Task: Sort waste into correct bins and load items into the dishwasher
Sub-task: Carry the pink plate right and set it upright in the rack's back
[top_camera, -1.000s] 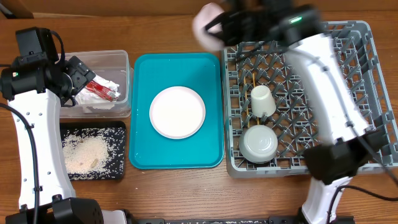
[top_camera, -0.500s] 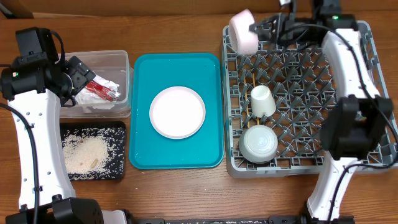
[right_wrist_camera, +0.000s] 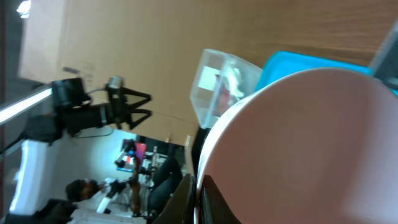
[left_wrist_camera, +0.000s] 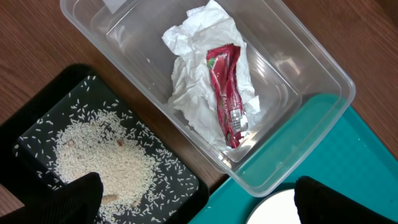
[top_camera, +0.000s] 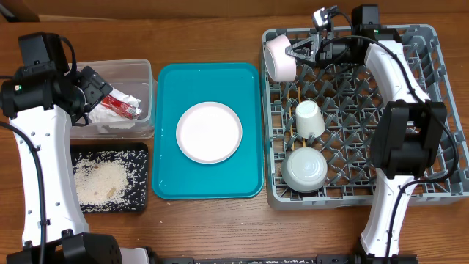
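The right claw (top_camera: 298, 53) is clamped on the pink bowl (top_camera: 279, 59), holding it on its side at the far left corner of the dish rack (top_camera: 352, 143); the left claw (left_wrist_camera: 205, 199) hangs with fingers wide apart above the clear tub (left_wrist_camera: 314, 62), which holds the napkin (left_wrist_camera: 186, 93) and red packet (left_wrist_camera: 227, 87); rice (left_wrist_camera: 106, 162) lies in the black tray (left_wrist_camera: 40, 127).

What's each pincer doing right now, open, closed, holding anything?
Left pincer: open, holding nothing.
Right pincer: closed on the small pink bowl.
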Controlling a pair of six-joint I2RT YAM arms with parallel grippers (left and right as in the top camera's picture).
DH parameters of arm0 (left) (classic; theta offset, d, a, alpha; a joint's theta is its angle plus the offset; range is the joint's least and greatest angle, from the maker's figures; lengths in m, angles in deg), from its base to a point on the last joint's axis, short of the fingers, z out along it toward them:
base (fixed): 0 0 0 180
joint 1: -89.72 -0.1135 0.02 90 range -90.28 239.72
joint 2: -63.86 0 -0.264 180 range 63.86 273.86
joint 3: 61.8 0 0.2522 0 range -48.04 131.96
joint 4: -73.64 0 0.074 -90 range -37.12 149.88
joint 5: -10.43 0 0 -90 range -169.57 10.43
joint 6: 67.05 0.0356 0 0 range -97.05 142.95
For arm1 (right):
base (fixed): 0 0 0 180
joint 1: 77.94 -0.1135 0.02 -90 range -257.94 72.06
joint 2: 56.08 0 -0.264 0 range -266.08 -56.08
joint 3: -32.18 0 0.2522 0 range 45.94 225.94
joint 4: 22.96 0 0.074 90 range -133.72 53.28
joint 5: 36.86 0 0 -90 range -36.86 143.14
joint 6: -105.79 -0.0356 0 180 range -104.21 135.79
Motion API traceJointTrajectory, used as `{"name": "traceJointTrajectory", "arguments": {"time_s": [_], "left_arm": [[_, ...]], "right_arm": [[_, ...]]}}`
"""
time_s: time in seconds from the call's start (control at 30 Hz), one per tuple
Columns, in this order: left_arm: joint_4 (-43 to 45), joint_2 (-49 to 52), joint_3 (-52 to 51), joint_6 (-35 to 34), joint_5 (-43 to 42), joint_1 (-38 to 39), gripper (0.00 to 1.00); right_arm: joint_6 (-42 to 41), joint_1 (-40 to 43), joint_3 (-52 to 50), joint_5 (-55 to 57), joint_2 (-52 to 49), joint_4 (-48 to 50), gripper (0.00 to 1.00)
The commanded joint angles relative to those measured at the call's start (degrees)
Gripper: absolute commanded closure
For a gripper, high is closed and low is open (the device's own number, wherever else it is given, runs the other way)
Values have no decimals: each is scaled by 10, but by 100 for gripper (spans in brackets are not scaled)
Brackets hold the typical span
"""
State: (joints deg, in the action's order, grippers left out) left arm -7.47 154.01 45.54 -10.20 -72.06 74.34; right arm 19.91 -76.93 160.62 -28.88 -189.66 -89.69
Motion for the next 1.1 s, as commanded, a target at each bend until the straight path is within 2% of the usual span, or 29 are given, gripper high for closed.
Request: {"name": "traceJointTrajectory", "arguments": {"time_s": [0.0,0.33,0.43,0.6,0.77,1.07], "left_arm": [[1,2,10,-12,0,5,0],[1,2,10,-12,0,5,0],[1,2,10,-12,0,5,0],[1,2,10,-12,0,4,0],[1,2,10,-12,0,3,0],[1,2,10,-12,0,4,0]], "right_arm": [[7,4,0,49,0,-8,96],[7,33,0,55,0,-24,96],[7,47,0,61,0,-35,92],[6,56,0,149,0,-69,81],[6,61,0,277,0,-93,81],[-68,104,20,292,5,-98,82]]}}
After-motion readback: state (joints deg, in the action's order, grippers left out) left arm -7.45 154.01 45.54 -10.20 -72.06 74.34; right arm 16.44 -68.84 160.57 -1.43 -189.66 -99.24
